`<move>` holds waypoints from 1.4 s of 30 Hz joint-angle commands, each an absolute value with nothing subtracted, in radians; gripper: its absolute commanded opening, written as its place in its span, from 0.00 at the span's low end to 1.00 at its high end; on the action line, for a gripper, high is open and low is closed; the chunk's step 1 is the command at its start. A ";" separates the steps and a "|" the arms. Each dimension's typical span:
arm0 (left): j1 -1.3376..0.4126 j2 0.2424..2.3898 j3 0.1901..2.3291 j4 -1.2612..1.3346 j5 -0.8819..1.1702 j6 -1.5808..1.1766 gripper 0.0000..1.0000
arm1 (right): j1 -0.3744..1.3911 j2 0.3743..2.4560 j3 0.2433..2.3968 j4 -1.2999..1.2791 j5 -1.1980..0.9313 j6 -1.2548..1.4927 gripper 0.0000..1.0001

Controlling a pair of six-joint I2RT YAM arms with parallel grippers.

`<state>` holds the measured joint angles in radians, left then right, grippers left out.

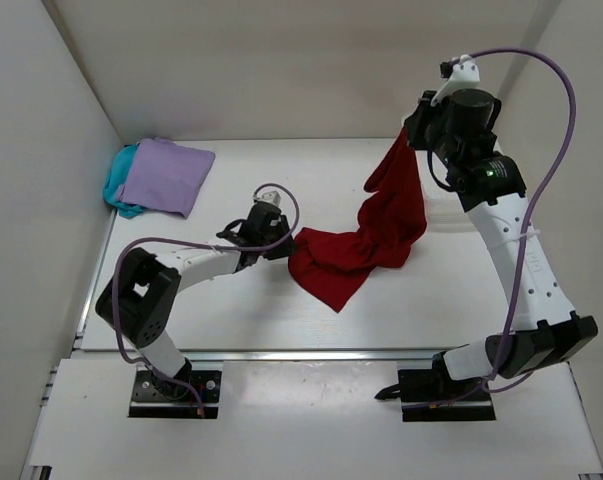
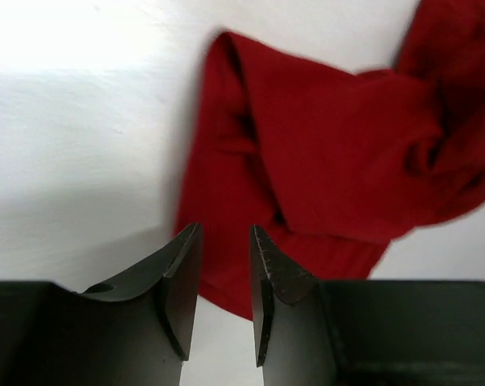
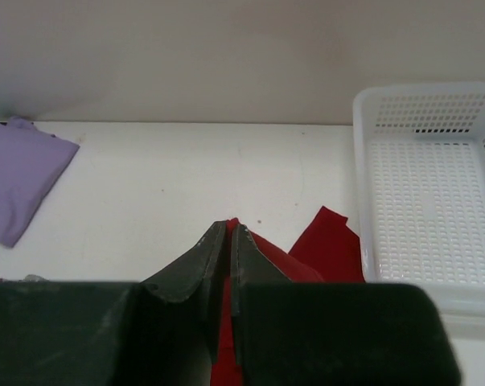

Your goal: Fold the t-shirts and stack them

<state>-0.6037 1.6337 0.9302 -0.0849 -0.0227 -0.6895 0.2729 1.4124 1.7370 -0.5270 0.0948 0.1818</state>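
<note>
A white table (image 1: 231,320) fills the floor of a white-walled booth, and on it the red t-shirt (image 1: 351,255) is half raised: its far-right end hangs pinched up off the surface, while the rest runs down in a twisted band and spreads into a crumpled heap on the middle of the table. The right gripper (image 1: 413,135) holds that raised end, its jaws closed tight on the red cloth, a fold of which shows squeezed between them in the right wrist view. The left gripper (image 1: 281,245) sits low at the left edge of the heap, jaws parted a moderate way with nothing clamped in them; the cloth lies beyond and below the tips. Well apart, in the far-left corner, the lavender t-shirt (image 1: 166,175) lies folded on top of the teal t-shirt (image 1: 116,185), which shows only along its left side. A white mesh basket (image 3: 427,91) stands on the table's right side.
</note>
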 commanded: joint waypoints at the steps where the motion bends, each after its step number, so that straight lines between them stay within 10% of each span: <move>1: -0.714 1.621 0.948 -0.011 -0.015 -0.750 0.40 | 0.244 1.364 1.663 -0.433 0.078 0.207 0.00; 12: -0.859 1.738 0.900 0.167 -0.063 -0.972 0.26 | 0.221 1.284 1.523 -0.391 0.071 0.238 0.00; 42: -0.861 1.913 0.920 0.259 -0.153 -1.229 0.40 | 0.206 1.192 1.347 -0.305 -0.040 0.279 0.00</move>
